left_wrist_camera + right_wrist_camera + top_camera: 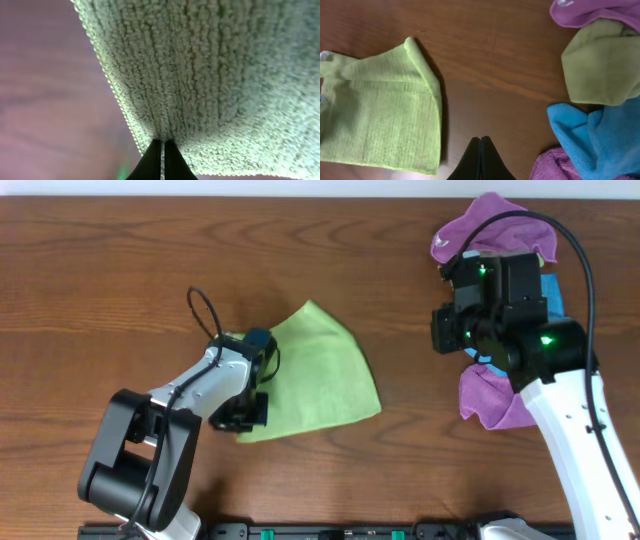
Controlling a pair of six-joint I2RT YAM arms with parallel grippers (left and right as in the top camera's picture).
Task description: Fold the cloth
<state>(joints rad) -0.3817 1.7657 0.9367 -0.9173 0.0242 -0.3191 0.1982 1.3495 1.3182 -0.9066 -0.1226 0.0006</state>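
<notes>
The lime-green cloth (pixel 322 370) lies on the wooden table near the middle, folded into a rough wedge. It fills the left wrist view (pixel 210 75) and lies at the left of the right wrist view (pixel 385 120). My left gripper (pixel 250 395) is at the cloth's left edge. Its fingers (pixel 163 143) are shut on the cloth's corner, with a thin strip of cloth pinched between the tips. My right gripper (pixel 447 330) hovers to the right of the cloth, apart from it. Its fingers (pixel 480 140) are shut and empty over bare wood.
A pile of other cloths lies at the right under my right arm: purple (pixel 480 225), blue (pixel 552 292) and more purple (pixel 490 395). The right wrist view shows an olive-green cloth (pixel 600 65), the blue one (pixel 595 135) and purple ones (pixel 590 12).
</notes>
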